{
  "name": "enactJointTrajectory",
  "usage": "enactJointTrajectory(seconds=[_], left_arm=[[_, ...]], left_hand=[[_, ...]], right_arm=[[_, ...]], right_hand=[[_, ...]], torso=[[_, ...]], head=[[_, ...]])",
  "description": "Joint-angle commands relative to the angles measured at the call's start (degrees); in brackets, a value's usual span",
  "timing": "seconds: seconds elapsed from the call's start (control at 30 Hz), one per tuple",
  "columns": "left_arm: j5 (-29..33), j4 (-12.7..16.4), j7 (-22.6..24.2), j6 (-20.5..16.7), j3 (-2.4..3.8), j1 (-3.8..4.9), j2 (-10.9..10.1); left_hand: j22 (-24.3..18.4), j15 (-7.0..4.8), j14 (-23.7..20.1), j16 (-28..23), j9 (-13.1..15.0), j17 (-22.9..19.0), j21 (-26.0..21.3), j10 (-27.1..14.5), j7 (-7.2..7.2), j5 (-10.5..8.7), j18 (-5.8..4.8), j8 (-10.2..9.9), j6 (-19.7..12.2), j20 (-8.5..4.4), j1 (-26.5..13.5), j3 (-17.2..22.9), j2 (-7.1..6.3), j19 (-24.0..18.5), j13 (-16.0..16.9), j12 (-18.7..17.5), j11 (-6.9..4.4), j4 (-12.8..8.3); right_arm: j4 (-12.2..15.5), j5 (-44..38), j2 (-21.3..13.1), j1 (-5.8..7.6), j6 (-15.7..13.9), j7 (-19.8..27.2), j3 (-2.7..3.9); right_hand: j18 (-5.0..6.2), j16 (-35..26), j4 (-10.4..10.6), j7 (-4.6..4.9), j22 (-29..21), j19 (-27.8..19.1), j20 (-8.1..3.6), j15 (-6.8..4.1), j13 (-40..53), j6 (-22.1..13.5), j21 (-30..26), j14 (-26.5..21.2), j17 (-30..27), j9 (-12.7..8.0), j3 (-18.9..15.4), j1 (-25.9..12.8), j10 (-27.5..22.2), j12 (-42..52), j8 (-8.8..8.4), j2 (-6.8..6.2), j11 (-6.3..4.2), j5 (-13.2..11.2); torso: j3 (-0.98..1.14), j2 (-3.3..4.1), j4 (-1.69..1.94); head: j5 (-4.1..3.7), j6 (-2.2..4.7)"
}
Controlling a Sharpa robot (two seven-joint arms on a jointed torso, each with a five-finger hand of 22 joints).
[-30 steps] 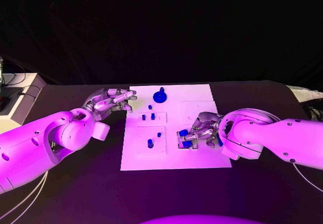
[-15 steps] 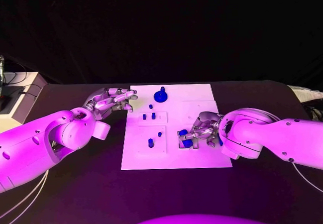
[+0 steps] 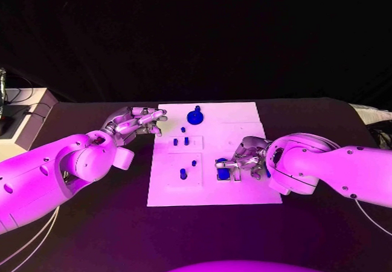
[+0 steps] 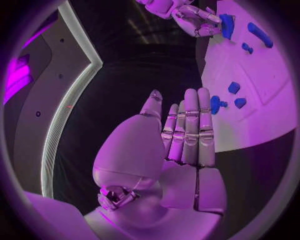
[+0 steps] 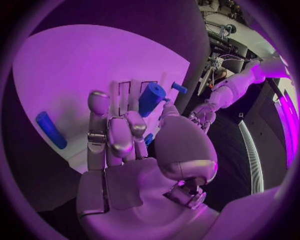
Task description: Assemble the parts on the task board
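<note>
The white task board [image 3: 239, 125] lies mid-table. My right hand [image 3: 246, 164] hovers over its right side and grips a blue cylinder [image 3: 222, 169] between thumb and fingers; the right wrist view shows that cylinder [image 5: 150, 99] on its side over the board. A large blue knob [image 3: 195, 116] stands at the board's far end. Small blue pegs [image 3: 180, 141] stand in the raised left blocks, two more [image 3: 183, 173] nearer me. My left hand [image 3: 140, 121] hangs by the board's far left corner, fingers [image 4: 190, 125] straight and holding nothing.
A long blue part [image 5: 50, 130] lies flat on the board beside my right hand. A pale box with dark gear [image 3: 12, 117] stands at the table's far left edge. Black tabletop [image 3: 96, 237] surrounds the board.
My right hand has shifted the blue cylinder slightly toward the near side and closer to the board. The left hand has stayed put.
</note>
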Motion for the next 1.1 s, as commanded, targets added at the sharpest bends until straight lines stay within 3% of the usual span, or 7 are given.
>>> enactJointTrajectory(seconds=[0.03,0.43,0.6,0.8,0.93,1.0,1.1], left_arm=[[0.4,0.1,0.1,0.9,0.05,0.01,0.1],[0.3,-0.1,-0.1,1.0,0.05,0.00,0.1],[0.2,-0.1,0.0,1.0,0.05,0.00,0.1],[0.2,-0.1,0.0,1.0,0.05,0.00,0.1],[0.2,-0.1,-0.1,0.9,0.04,-0.01,0.0],[0.2,-0.1,-0.1,0.9,0.04,-0.01,0.0],[0.2,-0.1,-0.1,1.0,0.04,-0.01,0.0]], left_hand=[[0.1,0.25,0.0,-0.2,0.0,0.1,-0.2,-0.5,-0.06,0.14,-0.90,-0.2,0.1,0.18,-0.3,-0.2,0.35,0.4,0.0,-0.1,0.11,0.4],[0.0,0.27,0.0,-0.2,0.0,0.0,-0.3,-0.6,-0.05,0.10,-0.91,-0.2,0.1,0.20,-0.5,-0.3,0.29,0.4,0.0,-0.1,0.12,0.5],[0.0,0.27,0.0,-0.2,0.0,0.0,-0.3,-0.6,-0.05,0.10,-0.91,-0.2,0.1,0.20,-0.5,-0.3,0.29,0.4,0.0,-0.1,0.12,0.5],[0.0,0.27,0.0,-0.2,0.0,0.0,-0.3,-0.6,-0.05,0.10,-0.91,-0.2,0.1,0.20,-0.5,-0.3,0.29,0.4,0.0,-0.1,0.12,0.5],[0.0,0.26,0.0,-0.2,0.0,0.0,-0.3,-0.6,-0.08,0.12,-0.91,-0.2,0.1,0.20,-0.3,-0.3,0.39,0.4,0.0,0.0,0.11,0.5],[0.0,0.25,0.0,-0.2,0.0,0.0,-0.3,-0.6,-0.08,0.12,-0.91,-0.2,0.1,0.20,-0.3,-0.3,0.40,0.4,0.0,0.0,0.11,0.5],[0.0,0.25,0.0,-0.2,0.0,0.0,-0.3,-0.6,-0.10,0.12,-0.90,-0.2,0.1,0.20,-0.3,-0.3,0.42,0.4,0.0,0.1,0.10,0.5]], right_arm=[[0.5,-0.4,-0.3,-0.34,-0.2,0.3,-0.10],[3.1,0.0,-2.9,-0.64,-4.1,1.9,-0.07],[4.4,0.2,-4.5,-0.69,-5.0,2.9,-0.04],[5.7,0.7,-6.3,-0.95,-4.4,4.2,0.02],[6.2,0.9,-7.1,-1.19,-3.2,4.6,0.03],[6.3,1.0,-7.3,-1.31,-2.8,4.7,0.04],[6.3,1.0,-7.3,-1.50,-2.5,4.9,0.04]], right_hand=[[0.04,-0.5,0.2,0.03,3.3,1.6,0.30,0.28,-0.2,-0.4,-0.7,0.0,0.0,0.2,0.6,-1.2,-0.6,-0.6,0.27,-0.31,-0.06,-0.4],[-0.22,0.4,-0.2,-0.60,3.7,2.1,-0.01,-0.03,0.3,-0.1,1.7,0.2,1.4,1.9,0.3,-0.5,0.3,0.5,2.26,0.16,-0.49,0.6],[-0.31,0.5,-2.5,-0.80,3.8,2.0,-0.11,-0.14,0.7,-0.1,2.5,0.2,1.8,2.7,-0.4,1.6,0.6,1.1,3.03,0.78,-0.63,0.6],[-0.88,0.5,-9.5,-2.10,4.0,2.0,-0.75,-0.82,1.5,-1.0,3.7,0.3,1.9,8.8,0.7,5.2,1.3,2.4,9.22,0.64,-1.50,-0.7],[-1.05,0.5,-11.7,-2.41,4.0,2.0,-0.95,-0.98,1.7,-1.1,4.2,0.3,2.0,10.5,2.2,7.3,1.6,2.8,10.90,0.32,-1.73,-1.6],[-1.12,0.6,-11.0,-2.51,4.1,2.0,-1.04,-1.06,1.9,-0.9,4.5,0.4,2.2,11.3,8.5,8.7,1.8,3.1,11.74,-2.25,-1.89,-5.1],[-1.22,0.7,-11.5,-2.87,4.2,2.0,-1.15,-1.22,2.1,-0.7,5.0,0.4,2.2,12.1,10.3,9.9,2.0,3.4,12.56,-2.61,-2.04,-3.4]], torso=[[0.01,-0.02,0.08],[-0.04,0.01,-0.06],[-0.02,0.00,0.07],[-0.05,-0.01,0.05],[-0.02,-0.03,-0.01],[-0.03,-0.02,0.00],[-0.05,-0.04,-0.05]], head=[[-0.03,0.10],[0.15,0.35],[0.04,0.23],[0.15,0.28],[0.27,0.22],[0.29,0.26],[0.29,0.29]])
